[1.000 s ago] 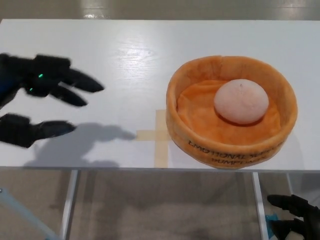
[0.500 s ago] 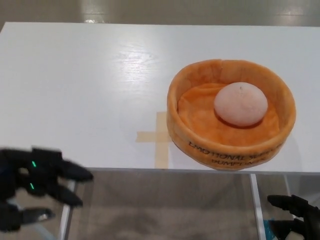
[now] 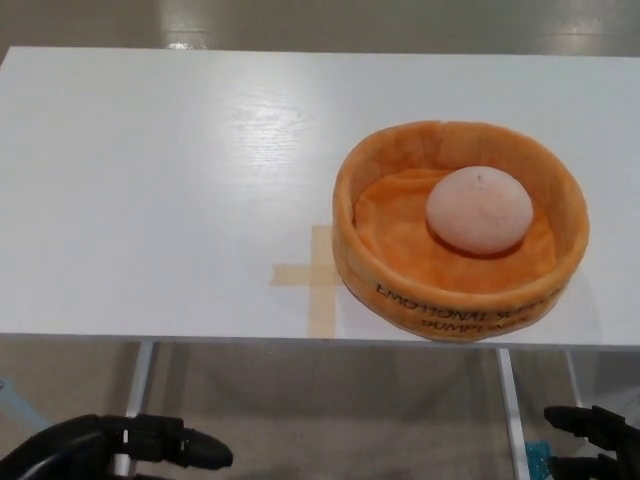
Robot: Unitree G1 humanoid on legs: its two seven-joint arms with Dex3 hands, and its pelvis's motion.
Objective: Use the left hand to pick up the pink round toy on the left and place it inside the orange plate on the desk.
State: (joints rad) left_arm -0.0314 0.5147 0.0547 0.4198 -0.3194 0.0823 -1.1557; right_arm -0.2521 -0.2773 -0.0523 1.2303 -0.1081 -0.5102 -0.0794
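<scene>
The pink round toy (image 3: 479,208) lies inside the orange plush plate (image 3: 352,205), right of its middle. The plate stands on the right part of the white desk (image 3: 150,180). My left hand (image 3: 150,448) hangs below the desk's front edge at the bottom left, fingers stretched out and holding nothing. My right hand (image 3: 592,438) shows at the bottom right corner, also below the desk, with its fingers apart and nothing in them. Both hands are far from the toy.
A cross of tan tape (image 3: 318,272) is stuck on the desk just left of the plate. Metal desk legs (image 3: 137,380) show under the front edge, above the floor.
My left hand has dropped from above the desk's left side to below its front edge. The toy and plate have stayed put. The right hand has barely moved.
</scene>
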